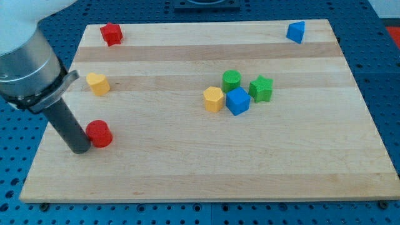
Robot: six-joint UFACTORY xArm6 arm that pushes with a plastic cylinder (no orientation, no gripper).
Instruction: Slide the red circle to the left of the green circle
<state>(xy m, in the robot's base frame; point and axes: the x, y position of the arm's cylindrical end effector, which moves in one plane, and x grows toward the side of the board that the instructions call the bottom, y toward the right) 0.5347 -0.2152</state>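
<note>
My tip [81,149] is resting on the tabletop [187,169] just at the view's left of the red circle [99,134], touching it or all but touching it, so I judge that the pushing step is just getting under way: the contact side is the right one for driving the block toward the view's right. There are no jaws on this arm, only the dark rod, so nothing is being clasped or let go. The red circle is sitting near the view's bottom left, well apart from the green circle [231,80], which is standing at the top of a tight cluster with a yellow block [214,99], a blue block [237,100] and a green block [261,89]. The next move is calling for a long push rightward and somewhat upward, stopping just left of the green circle; the yellow block is lying close to that spot and could be knocked. Elsewhere a yellow block [97,83], a red block [112,34] and a blue block [296,31] are lying apart. The tabletop is pale wooden planking, sitting on a blue perforated base [381,94].
</note>
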